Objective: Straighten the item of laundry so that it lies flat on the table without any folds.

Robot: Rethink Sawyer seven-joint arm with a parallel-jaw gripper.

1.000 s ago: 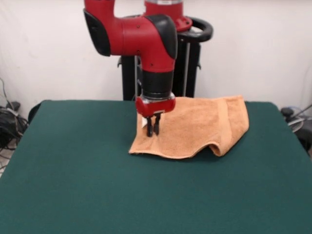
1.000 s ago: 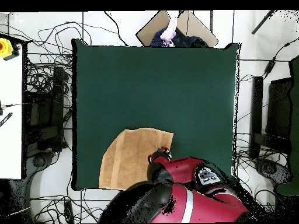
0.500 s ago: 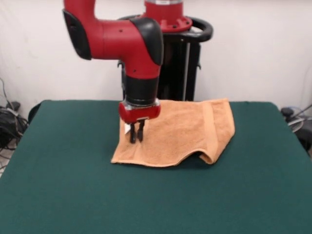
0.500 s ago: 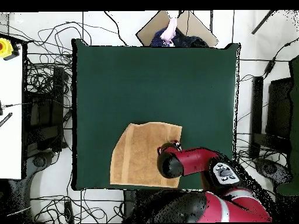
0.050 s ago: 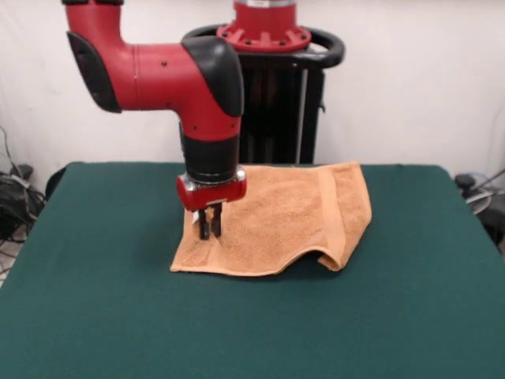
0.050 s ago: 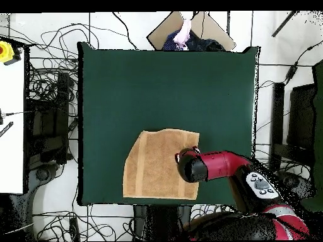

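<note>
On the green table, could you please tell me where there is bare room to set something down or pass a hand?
The dark green felt table is bare from the orange-tan terry towel across to the edge farthest from the robot, with narrower bare strips between the towel and either side edge. It is crowded at the robot's edge, where the towel lies with the claw down on it.

Bright, even light — soft shadow under the towel (image 5: 276,217) — no glare.

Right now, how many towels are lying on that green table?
1. The towel lies near the table's robot-side edge, under the claw. Nothing suggests another beneath it.
</note>
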